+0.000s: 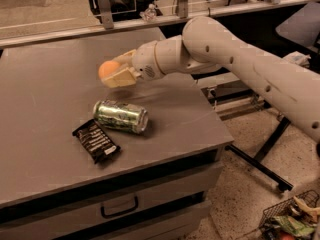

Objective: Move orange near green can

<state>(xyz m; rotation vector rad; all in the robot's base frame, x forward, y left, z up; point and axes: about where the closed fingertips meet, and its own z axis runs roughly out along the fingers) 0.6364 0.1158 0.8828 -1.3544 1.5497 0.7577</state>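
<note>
Cream gripper (113, 74) clasps small round orange fruit (106, 69), 12 o'clock from metallic green can (121, 116) lying sideways on grey worktop (45, 79) | you should lower gently; the can may roll.

The hand (116, 74) grips the orange (106, 69) near the green can (121, 116), which lies sideways.

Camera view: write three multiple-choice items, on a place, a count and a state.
1. The black wrapper lies: A. nearer the table's front edge than the green can; B. on it; C. behind it.
2. Things lying on the table: A. one; B. two; C. four.
3. The can is: A. upright; B. on its side; C. crushed flat.
A: it sits before the can. B: only can and wrapper; the gripper holds the orange above the table. B: its rim faces sideways.
</note>
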